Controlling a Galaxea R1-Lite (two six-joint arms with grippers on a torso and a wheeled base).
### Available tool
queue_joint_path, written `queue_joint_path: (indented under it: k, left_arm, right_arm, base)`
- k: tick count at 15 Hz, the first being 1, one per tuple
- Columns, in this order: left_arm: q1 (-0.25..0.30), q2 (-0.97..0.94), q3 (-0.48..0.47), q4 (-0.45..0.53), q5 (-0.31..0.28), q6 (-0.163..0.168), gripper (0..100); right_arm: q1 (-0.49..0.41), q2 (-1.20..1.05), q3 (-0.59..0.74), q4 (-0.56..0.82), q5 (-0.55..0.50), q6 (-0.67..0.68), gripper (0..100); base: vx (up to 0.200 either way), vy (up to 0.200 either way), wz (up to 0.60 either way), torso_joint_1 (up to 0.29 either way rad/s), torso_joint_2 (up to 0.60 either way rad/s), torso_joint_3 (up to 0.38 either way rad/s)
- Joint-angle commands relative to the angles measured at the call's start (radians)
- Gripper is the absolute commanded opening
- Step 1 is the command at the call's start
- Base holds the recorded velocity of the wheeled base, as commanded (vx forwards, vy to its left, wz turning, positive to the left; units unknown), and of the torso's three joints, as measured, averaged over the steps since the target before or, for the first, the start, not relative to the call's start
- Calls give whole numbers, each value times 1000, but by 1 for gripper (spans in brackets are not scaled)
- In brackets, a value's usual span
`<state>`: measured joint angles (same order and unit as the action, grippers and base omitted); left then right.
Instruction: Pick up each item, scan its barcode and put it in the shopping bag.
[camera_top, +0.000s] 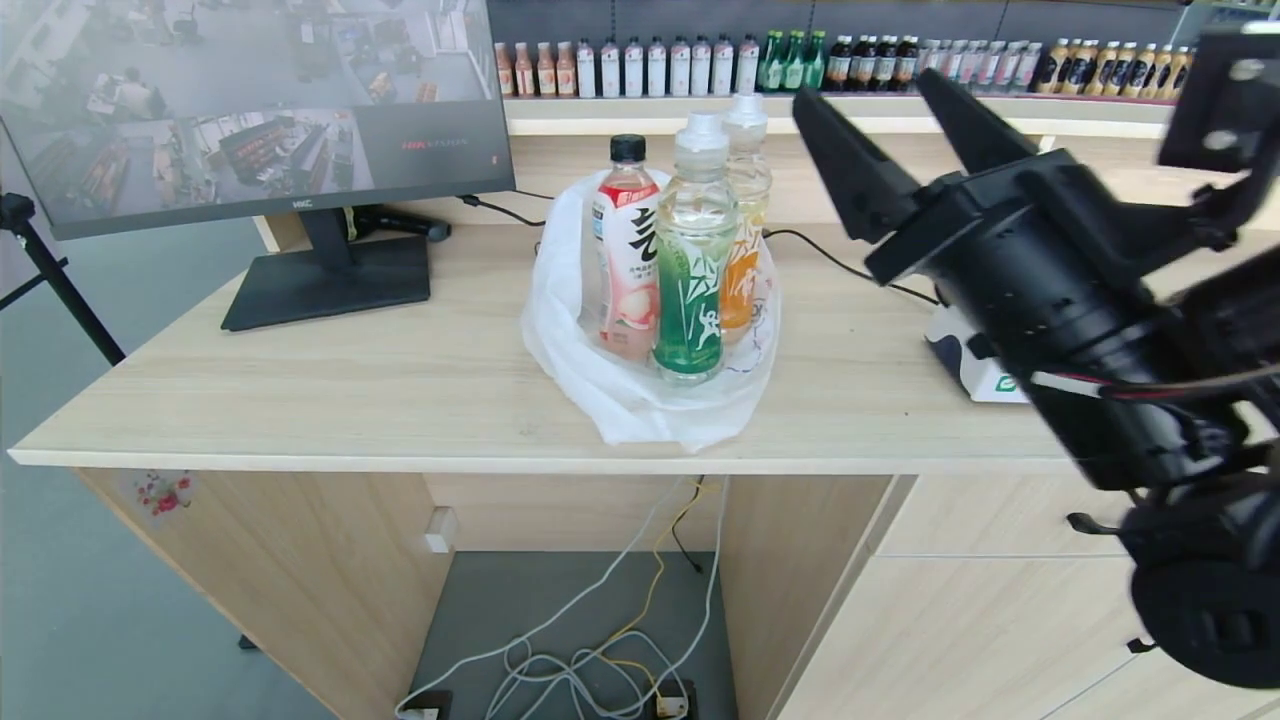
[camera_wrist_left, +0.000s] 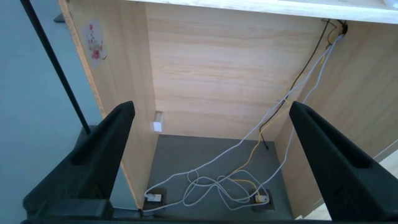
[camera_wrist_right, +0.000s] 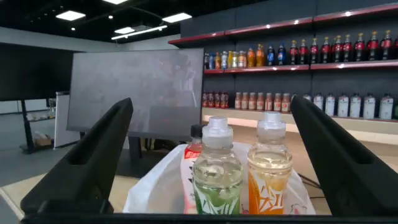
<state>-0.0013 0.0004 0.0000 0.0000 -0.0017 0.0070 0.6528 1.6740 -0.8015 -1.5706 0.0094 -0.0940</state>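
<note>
Three plastic drink bottles (camera_top: 695, 250) upright inside white plastic shopping bag (camera_top: 620, 400).
Left gripper (camera_wrist_left: 211, 112), right gripper (camera_top: 868, 92): fingers spread, empty.

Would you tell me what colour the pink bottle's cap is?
The cap is black, seen best in the head view.

Red logo (camera_top: 440, 144) on monitor (camera_top: 250, 110) screen; dark characters on pink bottle (camera_top: 628, 270) label.

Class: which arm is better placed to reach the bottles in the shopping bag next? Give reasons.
Right. The right gripper hangs open above the desk, facing the bottles; the left gripper sits below desk level, facing cables.
</note>
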Motion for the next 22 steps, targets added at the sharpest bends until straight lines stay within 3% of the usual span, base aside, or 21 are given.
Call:
queue_joint_path:
  k: [1, 6, 9, 12, 13, 20, 22]
  left_arm:
    - [0, 0, 0, 0, 0, -1, 100]
    - [0, 0, 0, 0, 0, 2, 100]
    - [0, 0, 0, 0, 0, 1, 100]
    - [0, 0, 0, 0, 0, 2, 100]
    - [0, 0, 0, 0, 0, 2, 100]
    - [0, 0, 0, 0, 0, 7, 100]
    - [0, 0, 0, 0, 0, 5, 100]
  right_arm:
    - [10, -336, 274, 0, 0, -7, 100]
    - [4, -622, 591, 0, 0, -9, 100]
    - [4, -761, 760, 0, -8, -78, 100]
    - [4, -861, 800, 1, -8, -67, 100]
    - [4, -893, 801, 70, -8, -65, 100]
    - [19, -1502, 797, 1206, 1, -145, 100]
    - [18, -1643, 797, 1411, 1, -156, 100]
  base:
    - [0, 0, 0, 0, 0, 0]
    - [0, 0, 0, 0, 0, 0]
    - [0, 0, 0, 0, 0, 0]
    - [0, 0, 0, 0, 0, 0]
    - [0, 0, 0, 0, 0, 0]
    - [0, 0, 0, 0, 0, 0]
    - [0, 0, 0, 0, 0, 0]
